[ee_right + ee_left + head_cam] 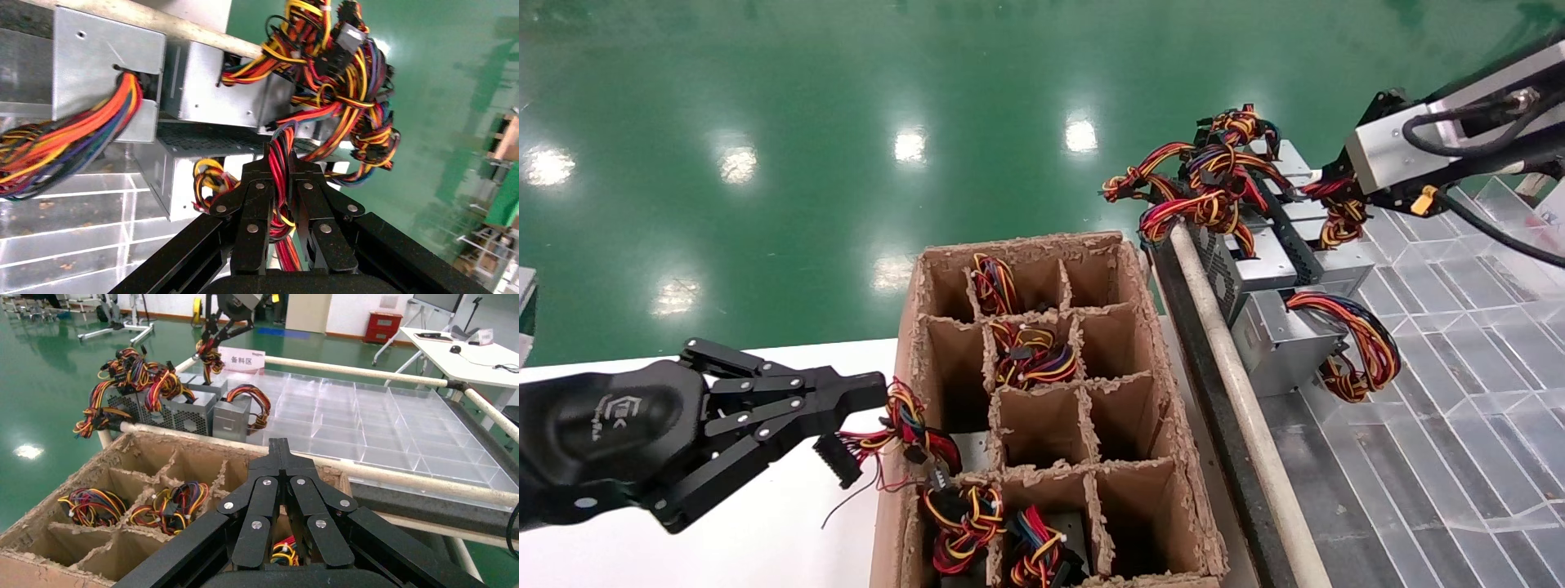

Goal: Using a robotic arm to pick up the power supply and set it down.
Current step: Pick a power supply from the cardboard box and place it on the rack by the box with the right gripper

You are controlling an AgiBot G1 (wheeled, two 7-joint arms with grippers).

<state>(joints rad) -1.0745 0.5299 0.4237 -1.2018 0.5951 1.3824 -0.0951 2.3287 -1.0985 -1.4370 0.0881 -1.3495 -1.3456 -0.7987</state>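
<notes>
Right gripper [283,177] fingers [254,202] tight on power-supply wires [280,156] (left gripper [866,400] closed).

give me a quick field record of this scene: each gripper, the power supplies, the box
right gripper: shut on the wire bundle of a power supply on the clear tray
left gripper: shut, at the middle of the left side of the cardboard box, tips clear of the wire bundles there
power supplies on tray: a cluster of silver boxes at the tray's far left corner, beside the padded rail
cardboard box: divided into cells, several holding coloured wire bundles
</notes>
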